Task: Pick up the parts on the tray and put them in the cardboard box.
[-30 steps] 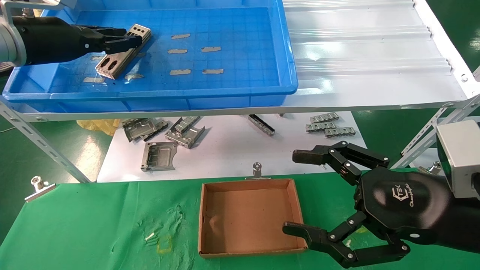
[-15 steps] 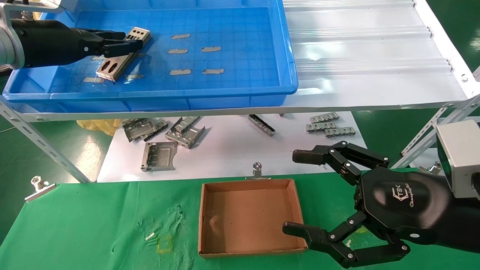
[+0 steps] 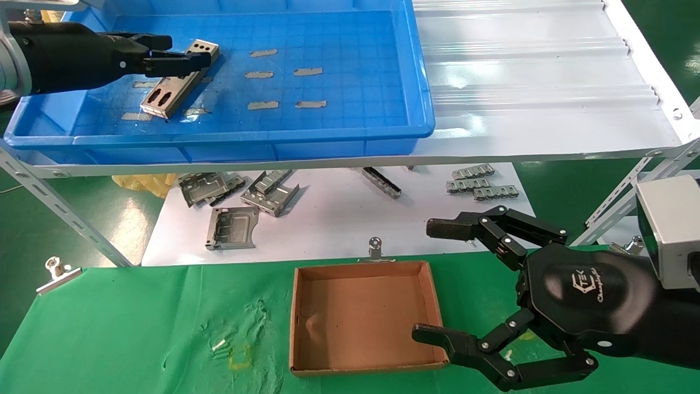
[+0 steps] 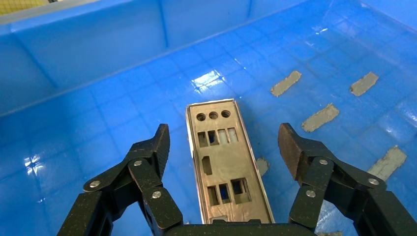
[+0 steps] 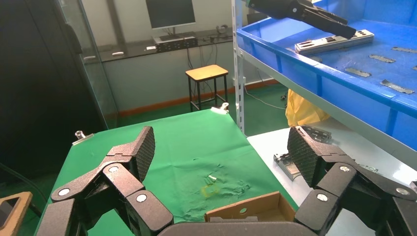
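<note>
Step in hand: the pick, not yet made. Left gripper hangs over the punched metal bar inside the blue tray, jaws spread wide, one finger on each long side of the bar, neither pad touching it as far as the left wrist view shows. The bar lies flat on the tray's grid floor, near the tray's left end, with grey tape strips scattered on the floor toward the tray's middle. Cardboard box sits empty on the green cloth, below and well apart from the tray. Right gripper is parked just beside the box's right wall, fingers wide open, holding nothing.

Next, likely: lower onto the bar, close across its narrow width, lift clear of the tray rim, carry to the box. The plate is thin and flat, so the grip could slip.
</note>
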